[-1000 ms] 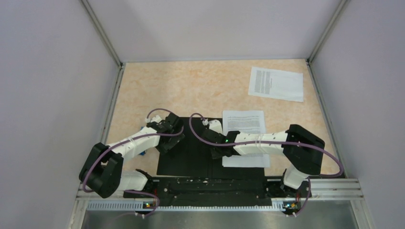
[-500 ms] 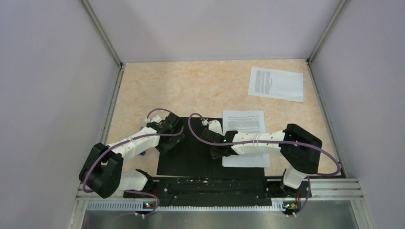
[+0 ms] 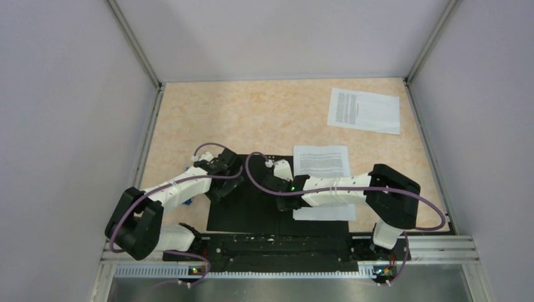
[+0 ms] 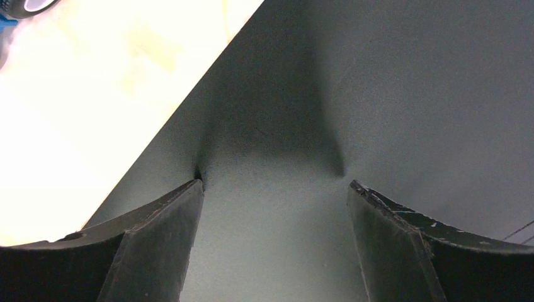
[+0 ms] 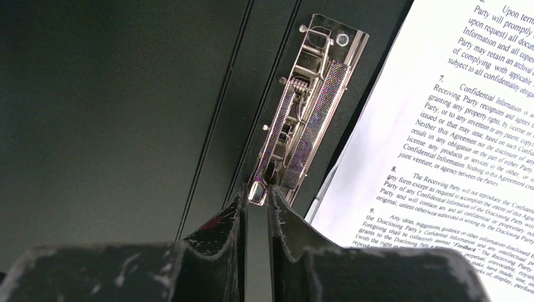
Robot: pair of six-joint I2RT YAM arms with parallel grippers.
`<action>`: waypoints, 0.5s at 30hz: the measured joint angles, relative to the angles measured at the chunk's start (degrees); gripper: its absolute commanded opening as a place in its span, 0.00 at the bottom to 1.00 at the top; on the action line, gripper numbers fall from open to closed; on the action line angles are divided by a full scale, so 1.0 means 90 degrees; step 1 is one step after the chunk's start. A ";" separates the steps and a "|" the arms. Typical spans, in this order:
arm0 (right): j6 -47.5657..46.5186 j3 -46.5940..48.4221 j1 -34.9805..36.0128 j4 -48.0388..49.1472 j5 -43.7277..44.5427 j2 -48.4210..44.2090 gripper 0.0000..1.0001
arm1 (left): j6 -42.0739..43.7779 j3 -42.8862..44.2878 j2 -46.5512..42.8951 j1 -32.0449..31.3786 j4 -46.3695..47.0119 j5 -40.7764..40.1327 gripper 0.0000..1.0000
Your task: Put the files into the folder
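The desk (image 3: 252, 113) has a beige, marbled top, smooth and matt. Plain pale grey-lilac walls (image 3: 75, 94) close it in on three sides, and a ribbed metal rail (image 3: 441, 242) runs along the near edge.

The folder (image 3: 252, 211) lies open and flat near the middle of the near edge, its black, finely grained inside facing up. Opened out, its long side runs left to right and its spine points away from the arms. A shiny metal clip (image 5: 308, 94) with springs and a lever sits along the spine. A thin white sheet (image 3: 322, 160) of dense black print lies on the right half, long side pointing away from the arms, its far end past the folder's edge. A second sheet (image 3: 364, 110) lies well apart at the far right corner, long side roughly left to right and a little skewed.

The left arm (image 3: 179, 185) reaches over the folder's left half. The left jaws stand wide apart, low over the black surface near its left edge, with nothing between them. The right arm (image 3: 334, 189) crosses the sheet. The right jaws are pinched almost together on the near tip of the clip's lever.
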 measured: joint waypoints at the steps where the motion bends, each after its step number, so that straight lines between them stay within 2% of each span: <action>1: 0.0029 -0.0044 0.0000 0.0034 0.0002 -0.0039 0.00 | 0.0000 0.0007 0.0007 0.0000 -0.0007 0.0000 0.90; 15: 0.0049 -0.0253 -0.0119 -0.0097 0.0022 -0.0590 0.00 | 0.0002 0.0049 0.0061 0.0000 -0.0034 0.0012 0.90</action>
